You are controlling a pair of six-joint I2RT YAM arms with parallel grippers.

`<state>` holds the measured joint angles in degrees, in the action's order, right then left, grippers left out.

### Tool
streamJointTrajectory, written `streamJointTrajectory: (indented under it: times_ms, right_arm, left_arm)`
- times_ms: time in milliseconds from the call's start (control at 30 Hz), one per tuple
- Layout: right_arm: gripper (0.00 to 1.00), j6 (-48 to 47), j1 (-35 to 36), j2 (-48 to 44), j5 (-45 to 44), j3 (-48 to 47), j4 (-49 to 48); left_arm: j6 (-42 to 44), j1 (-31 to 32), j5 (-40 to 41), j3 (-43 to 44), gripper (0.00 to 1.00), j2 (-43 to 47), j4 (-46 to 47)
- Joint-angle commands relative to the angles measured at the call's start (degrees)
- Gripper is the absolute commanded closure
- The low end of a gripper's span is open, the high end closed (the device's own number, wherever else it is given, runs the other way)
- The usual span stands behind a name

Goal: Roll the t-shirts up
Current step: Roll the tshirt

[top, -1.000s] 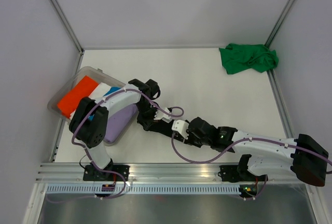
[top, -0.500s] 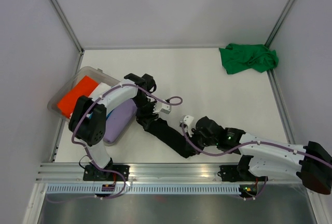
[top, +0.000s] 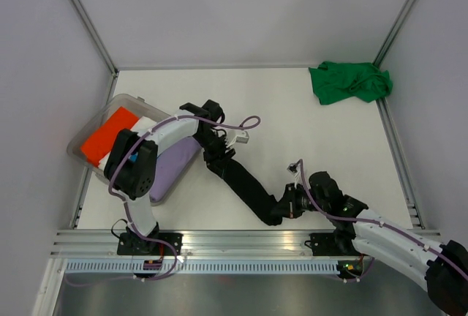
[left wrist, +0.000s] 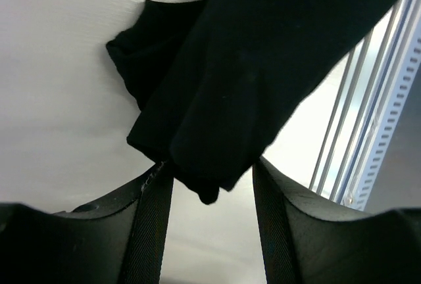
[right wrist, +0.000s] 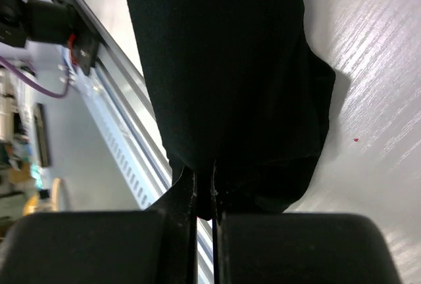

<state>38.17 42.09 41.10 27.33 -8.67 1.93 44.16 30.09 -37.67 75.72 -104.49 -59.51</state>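
The black t-shirt (top: 248, 188) lies as a long narrow band across the table's near middle. My right gripper (top: 284, 208) is shut on its near right end, and the cloth is pinched between the jaws in the right wrist view (right wrist: 204, 172). My left gripper (top: 219, 158) is at the band's far left end. Its jaws stand wide apart, and the cloth's (left wrist: 250, 67) edge reaches just between the fingertips (left wrist: 152, 185). The bright green t-shirt (top: 349, 82) lies crumpled at the far right corner.
A clear plastic tub (top: 128, 99) stands at the left edge, holding an orange shirt (top: 106, 137), a white one, a blue one and a lilac one (top: 172, 170). The metal rail (top: 241, 239) runs along the near edge. Walls enclose the table on three sides.
My right gripper has moved slightly toward the near edge with the black t-shirt's end. My left gripper has shifted slightly right.
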Motion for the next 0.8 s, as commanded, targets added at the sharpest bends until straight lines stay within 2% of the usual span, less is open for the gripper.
streamJointTrajectory:
  times_ms: [0,133,167,200,233,267,367,433,500,533,600,767]
  right_arm:
    - [1.0,8.23,-2.79,-2.16,4.13,3.12,-5.53]
    - [1.0,10.6,-6.48,-5.58,7.2,5.06,-4.75]
    - [1.0,10.52,-7.79,-6.12,7.38,5.32,-3.7]
    - [1.0,9.91,-8.33,-6.9,7.3,5.15,-2.82]
    - [1.0,8.51,-8.6,-7.17,7.21,4.8,-2.12]
    - [1.0,7.37,-9.12,-7.35,6.86,4.28,1.28]
    - [1.0,2.2,-9.13,-6.04,6.77,0.59,7.88]
    - [0.99,1.03,-9.13,-4.19,9.39,-2.31,8.88]
    - [1.0,6.27,-9.13,-2.09,12.38,-2.67,3.37]
    - [1.0,9.0,-9.56,-1.21,14.83,-2.24,-2.58]
    - [1.0,14.88,-10.53,2.38,17.13,-0.48,-6.93]
    - [1.0,11.4,-15.27,9.95,22.66,1.98,-6.24]
  left_arm:
    - [-8.74,0.24,-2.24,1.8,0.44,-1.86,7.2]
    - [-11.46,0.15,-1.79,1.88,0.44,-3.27,9.84]
    - [-12.08,0.15,-2.14,2.15,0.46,-3.7,10.02]
    - [-12.08,0.15,-3.45,2.41,0.51,-3.97,10.11]
    - [-12.08,0.15,-4.07,2.32,0.67,-3.97,10.02]
    - [-11.91,0.15,-4.69,2.15,0.97,-3.62,9.85]
    - [-9.37,0.15,-5.49,1.8,0.98,-2.31,5.99]
    - [-8.39,0.15,-3.47,2.14,0.98,-1.69,0.83]
    - [-7.17,-0.03,-0.75,1.8,0.98,-0.11,-2.71]
    - [-6.46,-0.38,0.22,1.01,0.98,0.51,-4.72]
    - [-6.46,-0.9,3.28,0.39,0.98,1.65,-5.97]
    - [-7.77,-1.52,7.69,0.48,0.98,-0.45,-7.91]
